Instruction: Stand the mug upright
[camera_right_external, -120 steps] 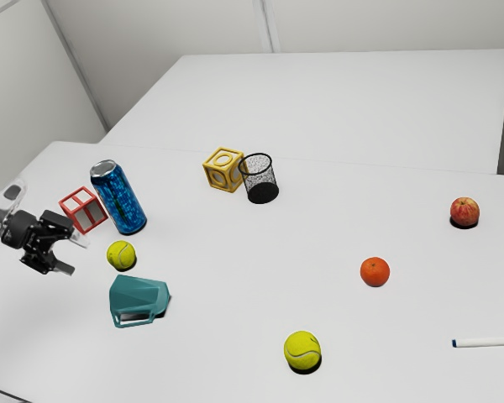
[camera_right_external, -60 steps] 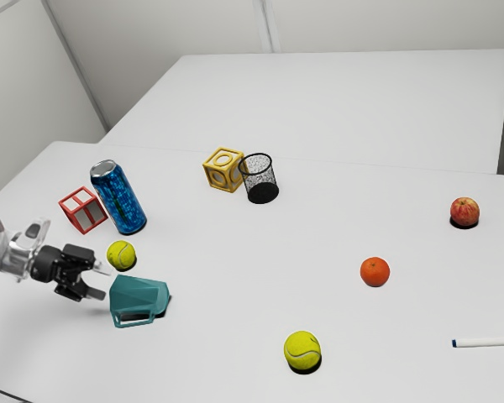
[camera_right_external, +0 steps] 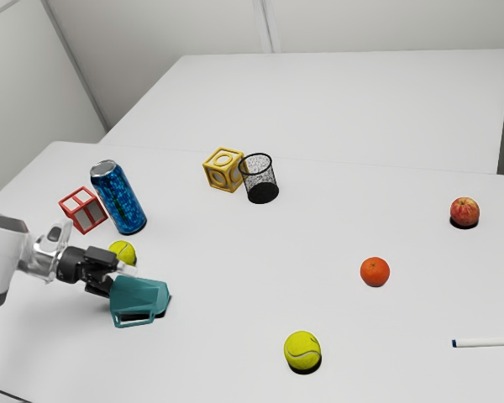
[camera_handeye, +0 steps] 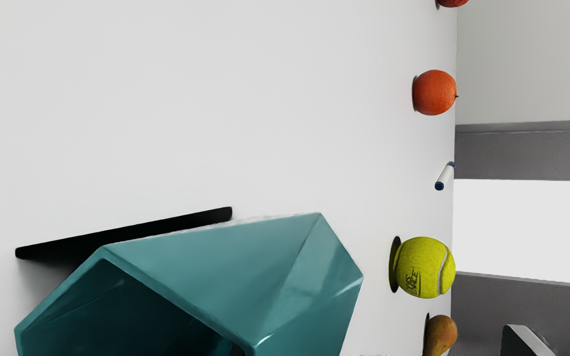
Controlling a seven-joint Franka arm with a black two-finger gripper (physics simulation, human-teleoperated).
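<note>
Mug (camera_right_external: 143,295) lies on its side, the pincer (camera_right_external: 122,281) spread wide at its mouth.

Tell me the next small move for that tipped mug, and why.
I'd probably ease the open gripper slightly forward onto the teal mug before closing: the mug lies on its side, its mouth toward the gripper, which is right at that opening.

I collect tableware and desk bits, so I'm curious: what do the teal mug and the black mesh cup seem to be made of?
The mug looks like glazed ceramic, possibly plastic: its smooth facets carry glossy highlights. The mesh cup is probably painted metal wire, judging by its see-through black netting and solid rim.
</note>
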